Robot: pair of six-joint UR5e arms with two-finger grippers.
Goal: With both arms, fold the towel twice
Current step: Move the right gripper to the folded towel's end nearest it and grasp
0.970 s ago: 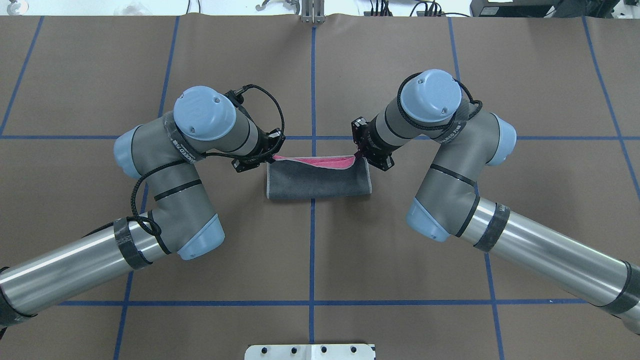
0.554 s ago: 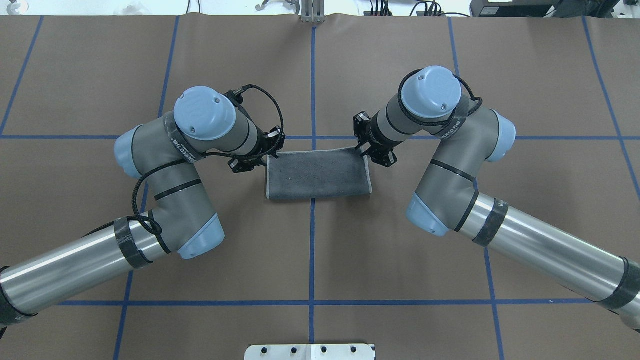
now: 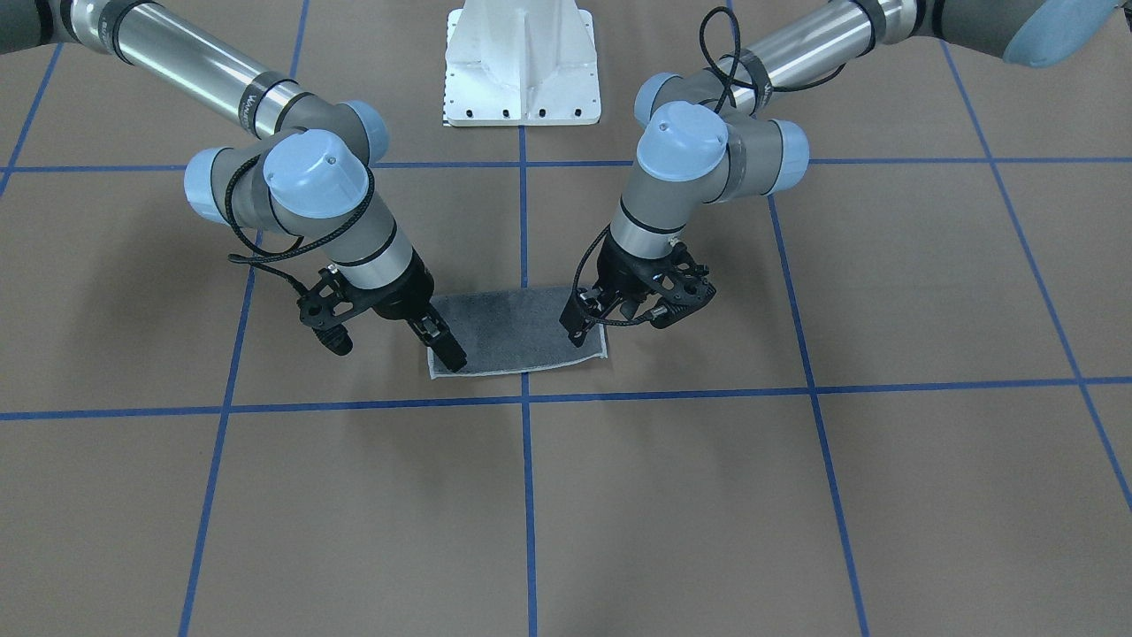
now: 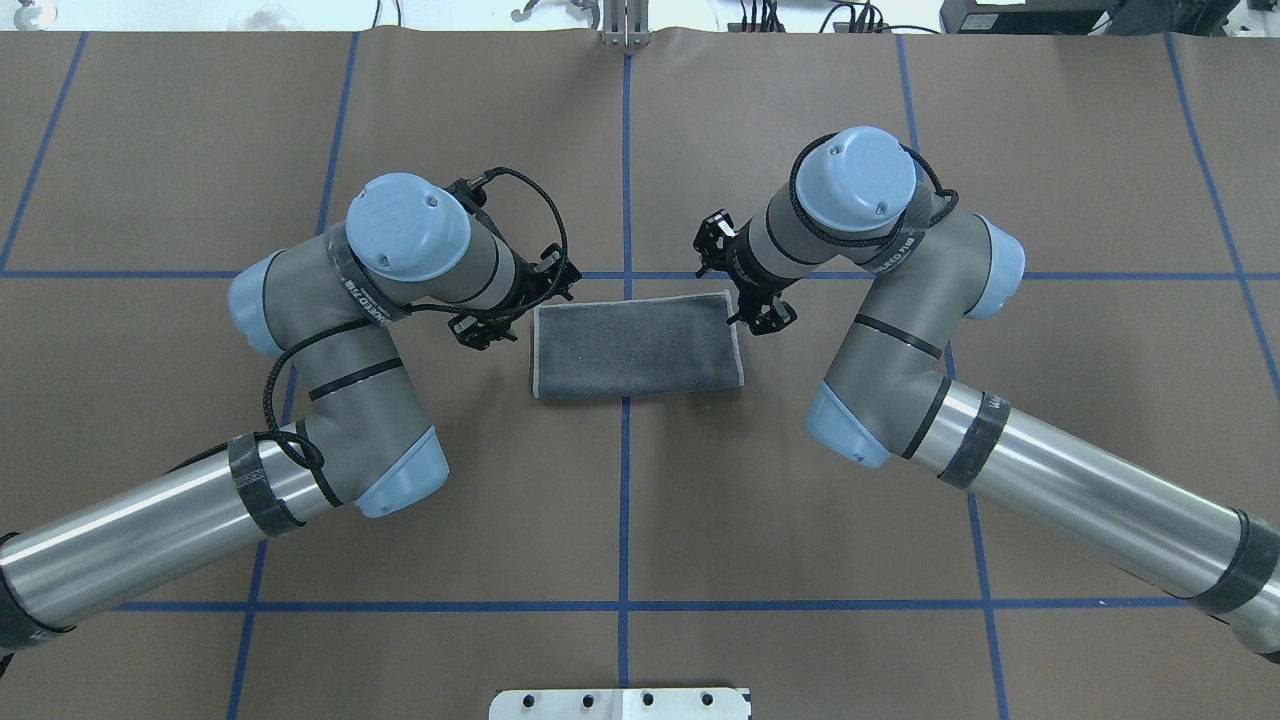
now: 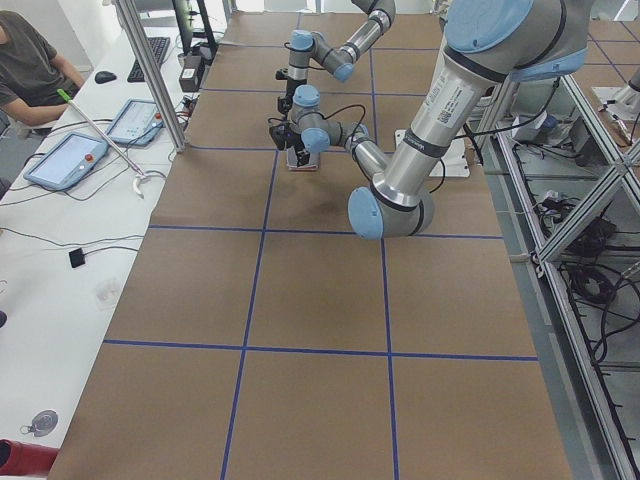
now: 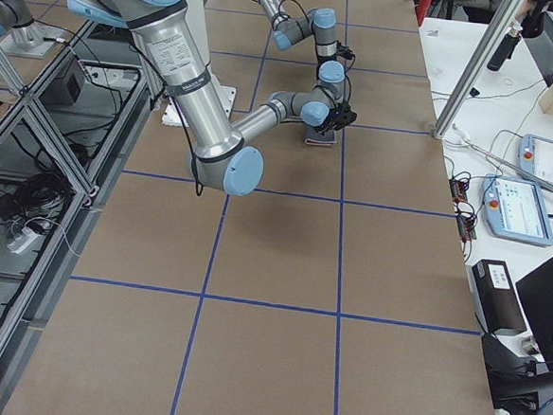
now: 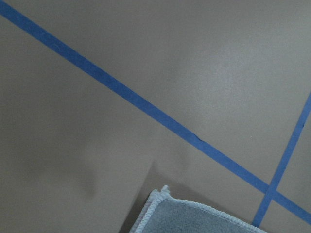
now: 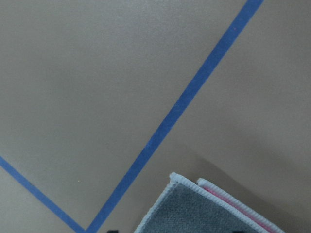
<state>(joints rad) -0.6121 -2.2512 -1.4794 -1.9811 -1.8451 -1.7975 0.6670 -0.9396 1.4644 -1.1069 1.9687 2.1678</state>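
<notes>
The towel point(image 4: 637, 345) lies flat on the table at the centre, folded in half, dark grey face up with pale edging. It also shows in the front view point(image 3: 517, 332). Only a thin pink strip of the lower layer point(image 8: 233, 201) shows at one corner. My left gripper point(image 4: 527, 305) point(image 3: 579, 334) hovers at the towel's far corner on my left, and holds nothing. My right gripper point(image 4: 735, 315) point(image 3: 451, 354) hovers at the far corner on my right, and holds nothing. Both look open. The wrist views show bare towel corners point(image 7: 163, 194) with no fingers on them.
The brown table cover carries a grid of blue tape lines point(image 4: 625, 500). The white pedestal base point(image 3: 522, 62) stands at my side of the table. An operator point(image 5: 30, 60) and tablets point(image 5: 65, 160) are on a side bench beyond the table.
The grippers carried the lifted towel edge away from me and laid it down, hiding the pink face. The towel now lies flat and both grippers have let go of its corners.
</notes>
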